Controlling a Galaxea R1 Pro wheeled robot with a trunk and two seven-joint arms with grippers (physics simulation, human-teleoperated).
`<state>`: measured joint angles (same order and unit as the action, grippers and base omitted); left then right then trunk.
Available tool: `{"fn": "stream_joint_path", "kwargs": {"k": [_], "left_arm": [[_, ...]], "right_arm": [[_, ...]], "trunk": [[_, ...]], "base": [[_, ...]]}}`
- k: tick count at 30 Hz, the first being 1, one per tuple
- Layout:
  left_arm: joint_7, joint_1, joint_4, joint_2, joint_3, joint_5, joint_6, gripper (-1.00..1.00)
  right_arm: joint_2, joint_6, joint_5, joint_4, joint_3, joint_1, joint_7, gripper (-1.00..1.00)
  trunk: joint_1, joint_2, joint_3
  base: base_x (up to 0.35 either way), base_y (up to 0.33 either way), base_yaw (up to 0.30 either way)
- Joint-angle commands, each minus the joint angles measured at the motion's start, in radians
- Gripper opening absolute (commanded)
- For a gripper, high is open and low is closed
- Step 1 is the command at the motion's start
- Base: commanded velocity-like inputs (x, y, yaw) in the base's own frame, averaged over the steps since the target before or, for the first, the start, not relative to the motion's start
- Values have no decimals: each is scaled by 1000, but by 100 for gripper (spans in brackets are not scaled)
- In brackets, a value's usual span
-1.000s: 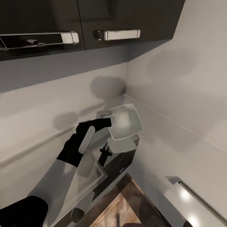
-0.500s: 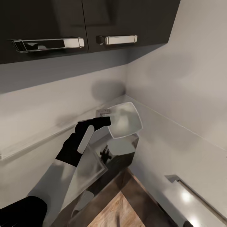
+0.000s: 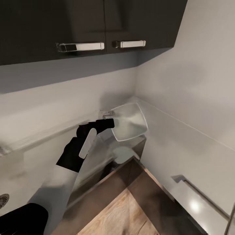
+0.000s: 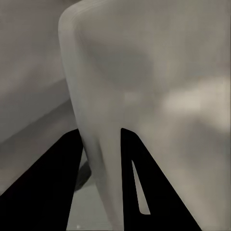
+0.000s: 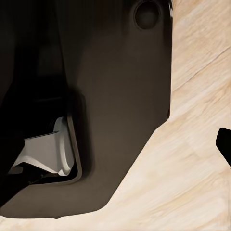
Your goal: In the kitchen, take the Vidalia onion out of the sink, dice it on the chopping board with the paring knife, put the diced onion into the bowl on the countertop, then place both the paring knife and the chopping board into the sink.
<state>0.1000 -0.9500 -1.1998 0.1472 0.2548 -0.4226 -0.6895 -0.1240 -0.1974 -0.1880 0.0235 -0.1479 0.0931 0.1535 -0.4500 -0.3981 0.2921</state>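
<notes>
My left gripper [image 3: 110, 123] is shut on the rim of the white squarish bowl [image 3: 129, 120], holding it tilted in the air above the corner of the grey reflective countertop [image 3: 39, 160]. In the left wrist view the two black fingers [image 4: 53, 183] pinch the bowl's [image 4: 149, 72] thin wall from either side. The round drain of the sink [image 3: 3, 199] peeks in at the head view's lower left edge. The right wrist view looks at a dark body panel [image 5: 110, 96] and pale wood floor, with a black tip at its edge. Onion, knife and chopping board are out of view.
Dark upper cabinets with metal bar handles [image 3: 81, 46] hang over the counter. White walls meet in a corner behind the bowl. Below the counter edge lie dark cabinet fronts [image 3: 150, 195] and wooden floor [image 3: 120, 215]. A pale ledge [image 3: 199, 205] sits at lower right.
The head view has swung left, bringing the sink drain into the picture and sliding the cabinet handles rightward. The bowl stays clamped in my left gripper, slightly higher above the counter.
</notes>
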Motion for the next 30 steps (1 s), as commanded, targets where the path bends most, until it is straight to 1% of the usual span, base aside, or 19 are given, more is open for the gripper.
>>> {"fn": "stream_joint_path", "kwargs": {"k": [1, 13, 18, 30], "left_arm": [[10, -1, -1, 0, 1, -12, -3, -100], [10, -1, -9, -1, -4, -12, -4, -100], [10, -1, -19, -6, -8, -12, -4, -100], [10, -1, -18, -8, -11, -12, -4, -100]], "right_arm": [[0, -3, -10, 0, -9, 0, 4, 100], [0, -4, -10, 1, -9, 0, 5, 100], [1, -4, -10, 1, -9, 0, 5, 100], [1, -4, -10, 1, -9, 0, 5, 100]], "trunk": [[0, -2, 1], [0, -2, -14], [0, -2, -21], [0, -2, -36]], "base": [[-333, 0, 208], [-333, 21, 210], [-333, 85, 211], [-333, 105, 211]]}}
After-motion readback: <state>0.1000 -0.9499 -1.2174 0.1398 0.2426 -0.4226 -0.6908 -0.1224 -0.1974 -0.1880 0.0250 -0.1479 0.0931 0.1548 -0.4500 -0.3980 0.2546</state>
